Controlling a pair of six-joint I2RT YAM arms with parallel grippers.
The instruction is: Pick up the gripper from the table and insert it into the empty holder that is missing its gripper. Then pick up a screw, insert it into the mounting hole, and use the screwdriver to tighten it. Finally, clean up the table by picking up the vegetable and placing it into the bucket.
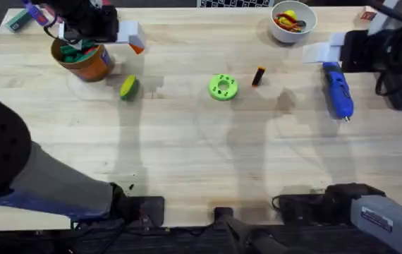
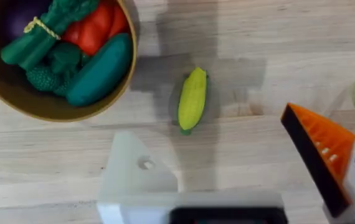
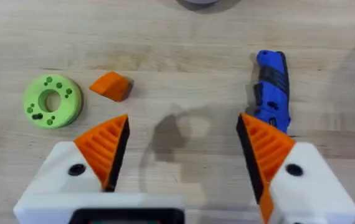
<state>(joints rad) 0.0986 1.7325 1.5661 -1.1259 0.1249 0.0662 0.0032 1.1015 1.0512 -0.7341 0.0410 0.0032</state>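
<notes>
Left gripper [image 1: 127, 37] raised at far left of table, fingers spread wide. Right gripper [image 3: 180, 152] at far right, orange pads [image 3: 106, 146] parted, empty.

The pale wooden surface [image 1: 187, 148] is showing matt grain; the lime-green round plastic disc [image 1: 223, 87] is looking smooth.

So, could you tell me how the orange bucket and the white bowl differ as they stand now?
The bucket is orange with a tan-brown rim; the bowl is white. The bucket sits at the table's far left under the left gripper; the bowl sits far right of centre, with no gripper over it. The bucket holds mostly dark green toy vegetables plus a red one; the bowl holds red and yellow pieces. Both are round, upright and already hold things.
</notes>
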